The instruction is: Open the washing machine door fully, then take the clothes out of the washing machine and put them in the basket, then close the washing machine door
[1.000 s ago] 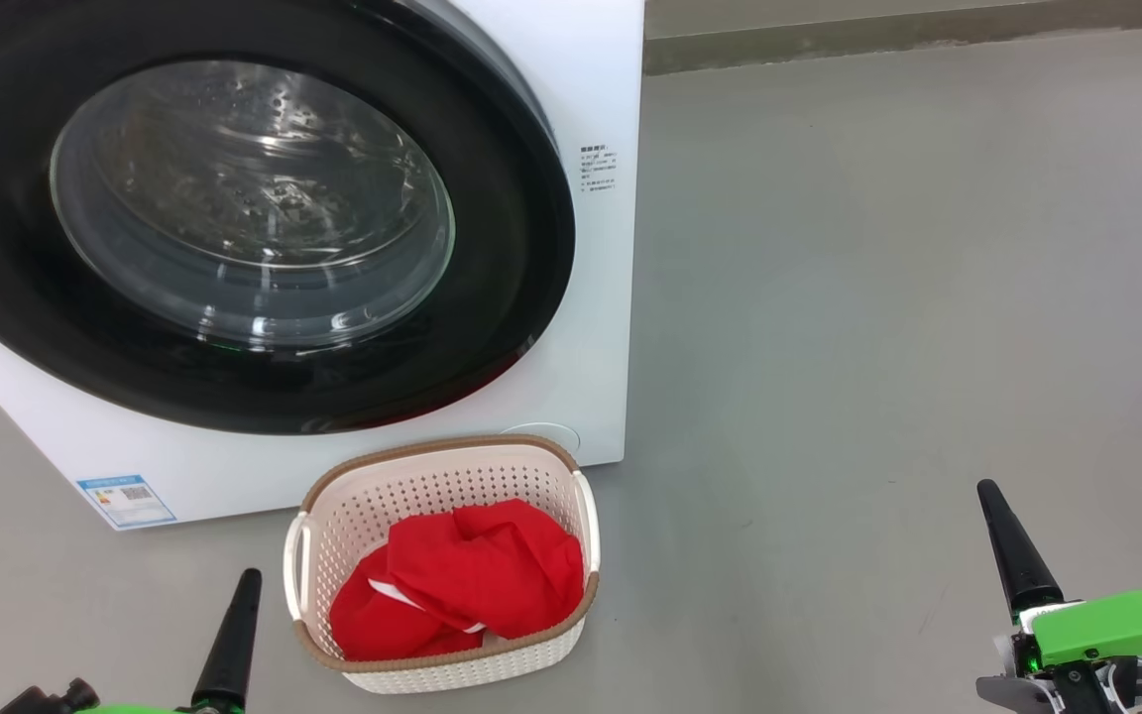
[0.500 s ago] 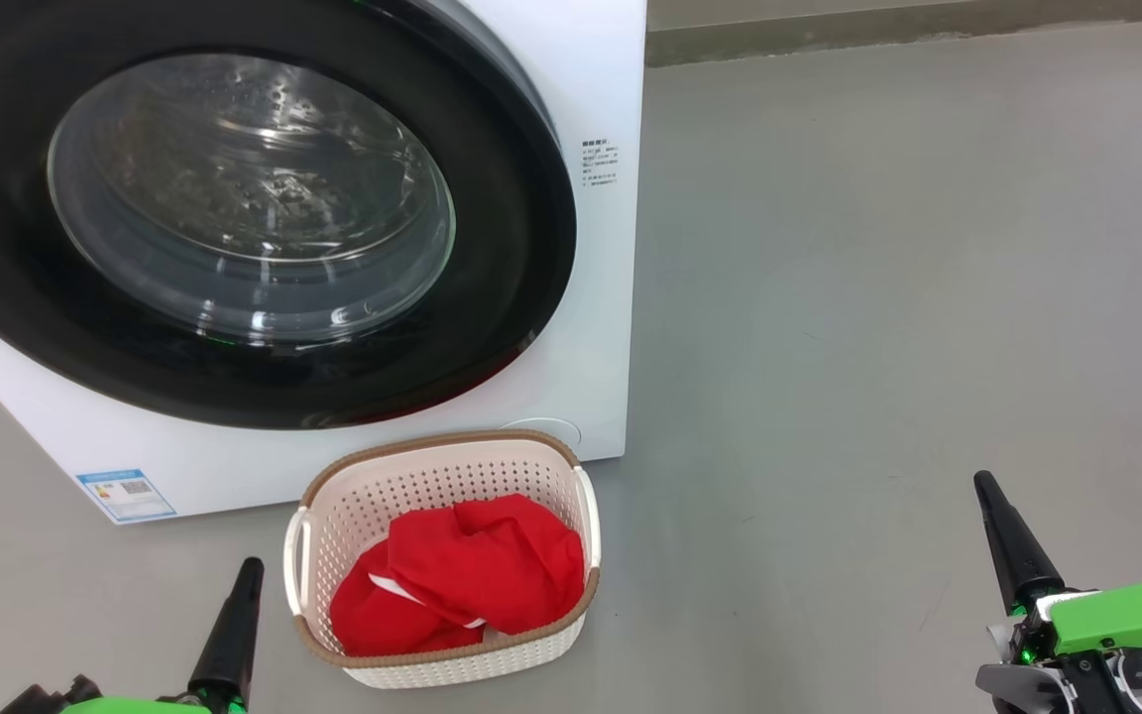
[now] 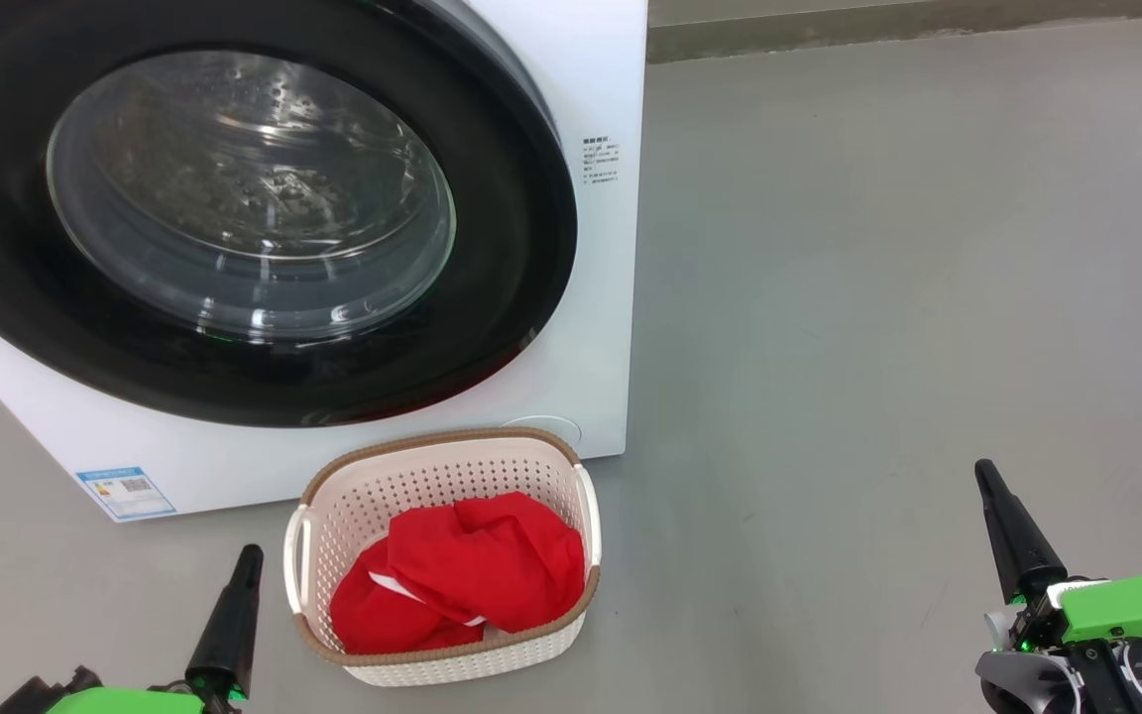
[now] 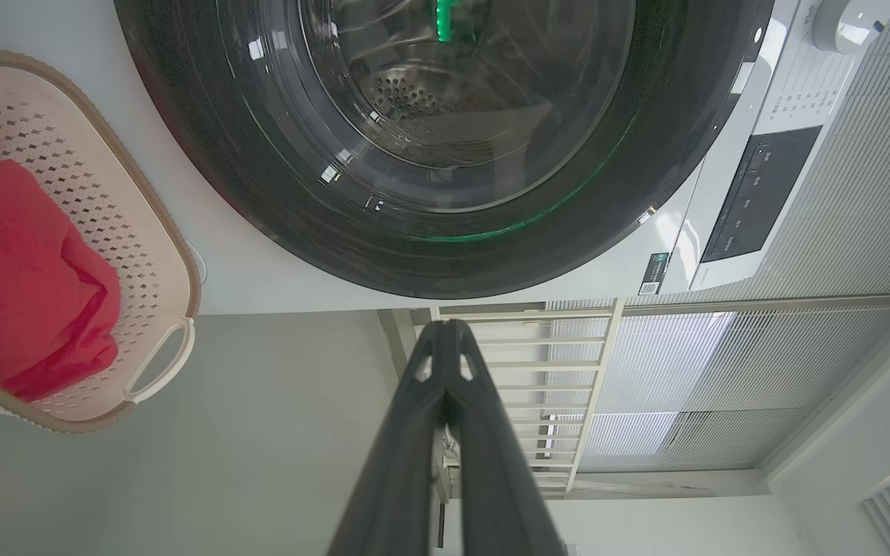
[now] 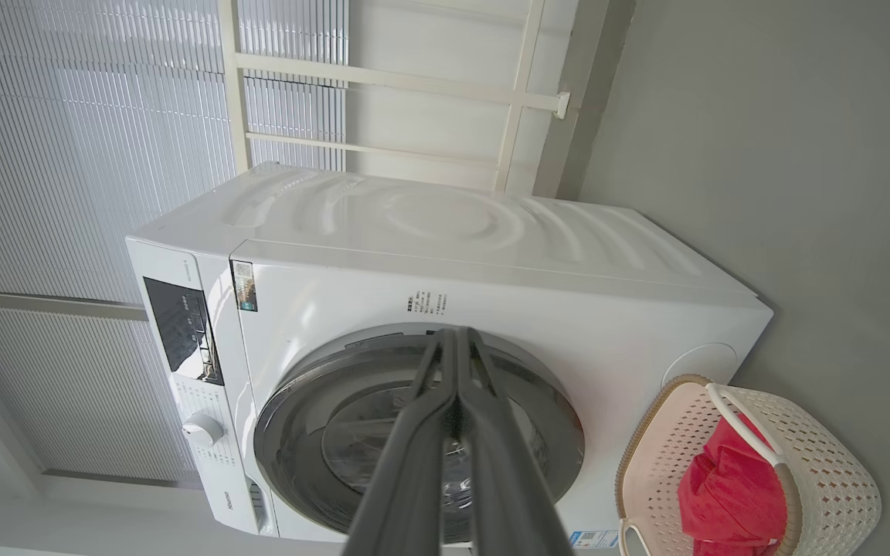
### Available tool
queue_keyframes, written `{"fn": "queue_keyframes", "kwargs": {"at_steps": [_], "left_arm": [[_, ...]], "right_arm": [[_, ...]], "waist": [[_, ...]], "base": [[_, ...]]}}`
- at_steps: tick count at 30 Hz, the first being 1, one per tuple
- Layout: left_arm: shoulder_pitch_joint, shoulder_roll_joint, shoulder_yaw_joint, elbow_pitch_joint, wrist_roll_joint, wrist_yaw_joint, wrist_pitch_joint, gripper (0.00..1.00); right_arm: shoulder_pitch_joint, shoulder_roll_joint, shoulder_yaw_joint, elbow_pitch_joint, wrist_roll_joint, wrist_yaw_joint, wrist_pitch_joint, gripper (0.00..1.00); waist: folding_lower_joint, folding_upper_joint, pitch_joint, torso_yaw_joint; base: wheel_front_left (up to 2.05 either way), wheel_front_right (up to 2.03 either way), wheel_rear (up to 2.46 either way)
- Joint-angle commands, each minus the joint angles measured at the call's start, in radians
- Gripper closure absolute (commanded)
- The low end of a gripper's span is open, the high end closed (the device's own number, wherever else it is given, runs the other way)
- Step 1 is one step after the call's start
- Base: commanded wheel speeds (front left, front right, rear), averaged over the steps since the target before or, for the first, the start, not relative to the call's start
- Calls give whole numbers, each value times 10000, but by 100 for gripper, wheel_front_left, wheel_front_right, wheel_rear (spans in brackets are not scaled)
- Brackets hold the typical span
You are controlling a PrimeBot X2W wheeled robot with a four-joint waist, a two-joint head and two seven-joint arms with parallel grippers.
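The washing machine (image 3: 591, 79) stands at the left, and the washing machine door (image 3: 492, 297) lies shut against its front, glass bowl facing me. On the floor just before it sits the basket (image 3: 442, 441) with the red clothes (image 3: 472, 575) heaped inside. Left of the basket, low down, my left gripper (image 3: 249, 555) is shut and holds nothing. Far to the right, over bare floor, my right gripper (image 3: 987, 476) is shut and holds nothing. The left wrist view shows the door (image 4: 445, 116), basket (image 4: 159, 232) and clothes (image 4: 20, 278). The right wrist view shows the machine (image 5: 453, 232) and basket (image 5: 823, 463).
Grey floor (image 3: 878, 297) stretches wide to the right of the machine. A wall base (image 3: 928, 35) runs along the back. White railings and slatted blinds (image 5: 90, 139) stand behind the machine. A control panel with a knob (image 5: 202, 428) sits on the machine's front.
The whole head picture has slid up slightly. Both gripper tips have crept a little further up the view. Door, basket and clothes are unchanged.
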State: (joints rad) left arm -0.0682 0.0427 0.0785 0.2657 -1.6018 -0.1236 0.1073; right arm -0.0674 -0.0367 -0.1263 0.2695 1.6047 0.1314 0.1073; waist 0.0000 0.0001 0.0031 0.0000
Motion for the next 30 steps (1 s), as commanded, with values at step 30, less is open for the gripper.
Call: {"fn": "queue_keyframes", "kwargs": {"at_steps": [30], "left_arm": [[-398, 76, 354, -206, -67, -71, 61, 100]], "right_arm": [[-405, -135, 123, -247, 38, -7, 61, 100]], "waist": [[0, -1, 0, 0]], "base": [[0, 0, 0]]}}
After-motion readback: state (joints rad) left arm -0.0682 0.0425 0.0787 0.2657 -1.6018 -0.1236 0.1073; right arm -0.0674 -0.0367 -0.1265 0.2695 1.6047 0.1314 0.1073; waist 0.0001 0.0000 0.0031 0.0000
